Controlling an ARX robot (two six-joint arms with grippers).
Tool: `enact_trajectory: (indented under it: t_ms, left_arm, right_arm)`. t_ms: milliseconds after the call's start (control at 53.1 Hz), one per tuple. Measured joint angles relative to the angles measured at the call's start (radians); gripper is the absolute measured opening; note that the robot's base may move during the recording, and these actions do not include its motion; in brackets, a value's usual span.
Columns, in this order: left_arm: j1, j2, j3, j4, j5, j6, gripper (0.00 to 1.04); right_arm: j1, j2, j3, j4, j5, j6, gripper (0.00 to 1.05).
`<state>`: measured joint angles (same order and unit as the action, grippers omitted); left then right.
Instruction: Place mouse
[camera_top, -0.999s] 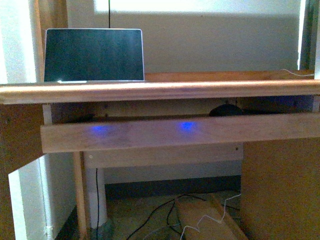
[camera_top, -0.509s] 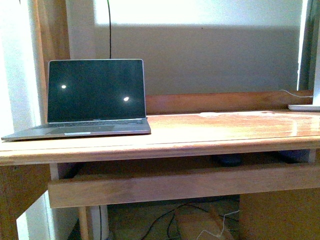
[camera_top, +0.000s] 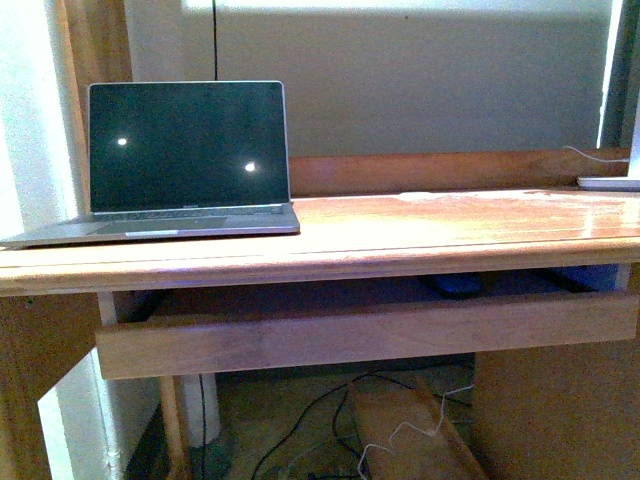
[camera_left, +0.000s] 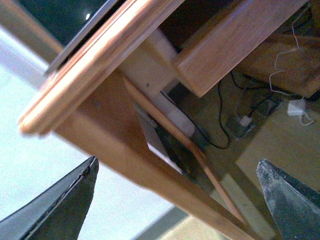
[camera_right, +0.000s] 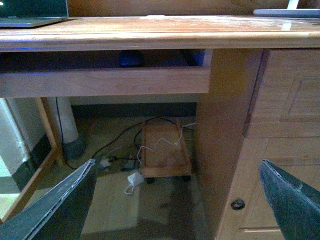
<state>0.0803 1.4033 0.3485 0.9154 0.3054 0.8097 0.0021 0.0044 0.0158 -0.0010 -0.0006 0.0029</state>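
Observation:
The mouse is a small dark rounded shape lying in the pull-out tray under the desk top, mostly hidden behind the tray's front board. It also shows in the right wrist view as a dark dome in the tray's shadow. My right gripper is open and empty, low in front of the desk, below the tray. My left gripper is open and empty, out by the desk's left corner. Neither gripper shows in the front view.
An open laptop stands on the desk top at the left. A white device lies at the far right. Cupboard doors fill the right under the desk. Cables and a wheeled wooden stand are on the floor.
The front view has risen from level with the desk edge to looking onto the desk top. The blue light spots on the tray front are gone. The mouse has not moved.

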Motion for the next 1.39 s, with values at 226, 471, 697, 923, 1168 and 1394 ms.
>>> enact_trajectory:
  t_ms: [226, 471, 697, 923, 1168, 1394]
  left_arm:
    - [-0.090, 0.267, 0.163, 0.114, 0.072, 0.389, 0.97]
    - [-0.117, 0.427, 0.326, 0.121, 0.090, 0.533, 0.97]
    - [-0.131, 0.557, 0.455, 0.100, 0.121, 0.586, 0.97]
    - [-0.127, 0.656, 0.539, 0.140, 0.154, 0.596, 0.97]
    - [-0.110, 0.680, 0.559, 0.097, 0.121, 0.615, 0.97]
    - [-0.139, 0.488, 0.491, -0.270, 0.070, 0.424, 0.97]
  right_arm:
    - [0.000, 0.000, 0.000, 0.000, 0.000, 0.000, 0.97]
    - [0.000, 0.000, 0.000, 0.000, 0.000, 0.000, 0.97]
    - [0.000, 0.000, 0.000, 0.000, 0.000, 0.000, 0.97]
    - [0.000, 0.000, 0.000, 0.000, 0.000, 0.000, 0.97]
    - [0.000, 0.000, 0.000, 0.000, 0.000, 0.000, 0.97]
    - [0.000, 0.000, 0.000, 0.000, 0.000, 0.000, 0.97]
